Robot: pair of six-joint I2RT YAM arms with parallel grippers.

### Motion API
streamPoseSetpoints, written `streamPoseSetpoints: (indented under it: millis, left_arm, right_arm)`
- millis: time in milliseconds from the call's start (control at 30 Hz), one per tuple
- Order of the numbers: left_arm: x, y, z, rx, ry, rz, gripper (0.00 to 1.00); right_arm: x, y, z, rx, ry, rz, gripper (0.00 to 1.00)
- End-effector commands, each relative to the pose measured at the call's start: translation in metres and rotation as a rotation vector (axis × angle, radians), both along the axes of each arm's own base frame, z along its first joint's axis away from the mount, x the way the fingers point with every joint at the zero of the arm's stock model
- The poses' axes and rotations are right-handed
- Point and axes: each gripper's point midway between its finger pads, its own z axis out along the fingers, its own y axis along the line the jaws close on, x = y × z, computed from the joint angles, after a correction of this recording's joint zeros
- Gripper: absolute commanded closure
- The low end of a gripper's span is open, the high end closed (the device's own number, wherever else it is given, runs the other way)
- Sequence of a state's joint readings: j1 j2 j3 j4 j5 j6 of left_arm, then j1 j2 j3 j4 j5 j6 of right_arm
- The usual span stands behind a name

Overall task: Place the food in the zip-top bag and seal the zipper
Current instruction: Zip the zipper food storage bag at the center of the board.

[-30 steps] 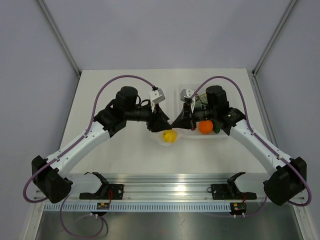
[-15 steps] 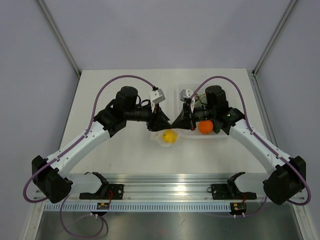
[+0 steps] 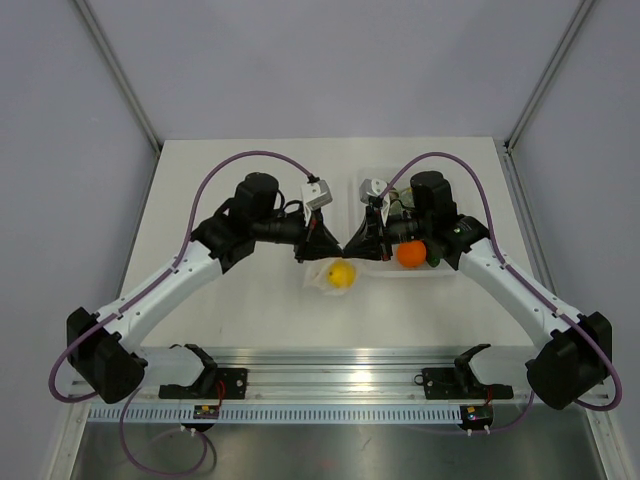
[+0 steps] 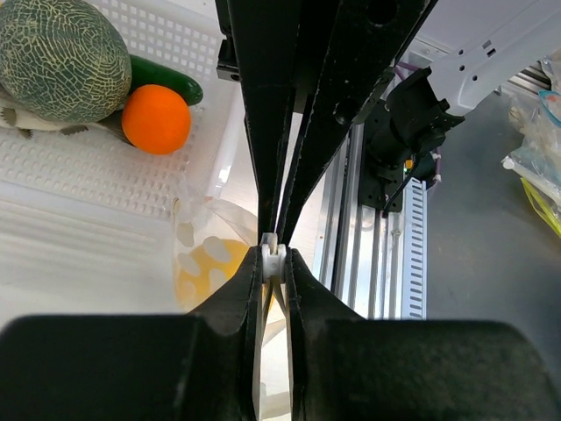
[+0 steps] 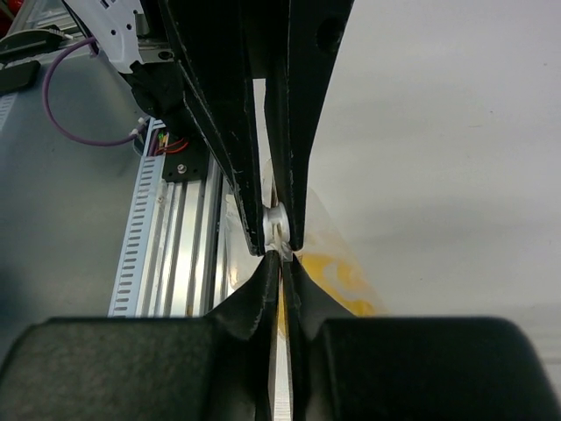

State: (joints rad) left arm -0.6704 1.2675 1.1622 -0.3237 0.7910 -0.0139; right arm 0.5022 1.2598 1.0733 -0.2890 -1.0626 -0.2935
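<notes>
1. At the centre of the white counter (image 3: 250,180), the food (image 3: 341,273) sits inside the zip-top bag (image 4: 209,215), just in front of the two wrists. Its yellow shows through the film in both wrist views.
2. Left jaws: together, clamped on the bag's mouth edge. Right jaws: the same, pinching that edge tip to tip with the left pair.
3. Step in hand (judged): closing the zipper (image 4: 266,303). I cannot tell how much of the strip is already pressed.
4. To do it well: hold one pair as an anchor and draw the other along the strip with a steady pinch. Keep the edge taut and level. Keep it low, so the fruit's weight does not pull the mouth open.
5. Risk: the thin film may slip out, or bunch between the tips.
6. Surface: matte and white. A clear tray (image 4: 79,167) just to the right holds an orange (image 4: 156,118) and a melon (image 4: 61,57).
7. Room: pale grey panels (image 3: 300,70) on three sides, with an aluminium rail (image 3: 340,380) along the near edge.
</notes>
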Motion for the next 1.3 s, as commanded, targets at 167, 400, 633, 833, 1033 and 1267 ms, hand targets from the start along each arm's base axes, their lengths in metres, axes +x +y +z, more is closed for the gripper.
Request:
streamPoseSetpoints:
  millis: [167,400,633,833,1033,1267]
  left_arm:
    - [-0.013,-0.003,0.0,0.005,0.014,-0.097,1.0]
    - [-0.01,-0.003,0.003,0.009,0.002,-0.079,1.0]
    - [-0.009,-0.001,0.004,0.011,-0.015,-0.065,1.0]
    - [-0.008,0.0,0.008,0.009,-0.02,-0.055,1.0]
    - [-0.007,0.0,0.009,0.006,-0.021,-0.051,1.0]
    - [-0.009,0.0,0.012,0.0,-0.02,-0.056,1.0]
  right_arm:
    - [0.003,0.004,0.025,0.031,-0.08,0.006,0.65]
    - [-0.005,0.0,0.026,0.019,-0.072,0.023,0.65]
    - [-0.015,-0.005,0.024,0.015,-0.068,0.033,0.6]
    - [-0.022,-0.006,0.012,-0.002,-0.016,0.06,0.6]
    - [-0.025,-0.003,0.01,0.017,-0.006,0.066,0.6]
    - [-0.024,0.005,0.005,0.011,0.012,0.078,0.62]
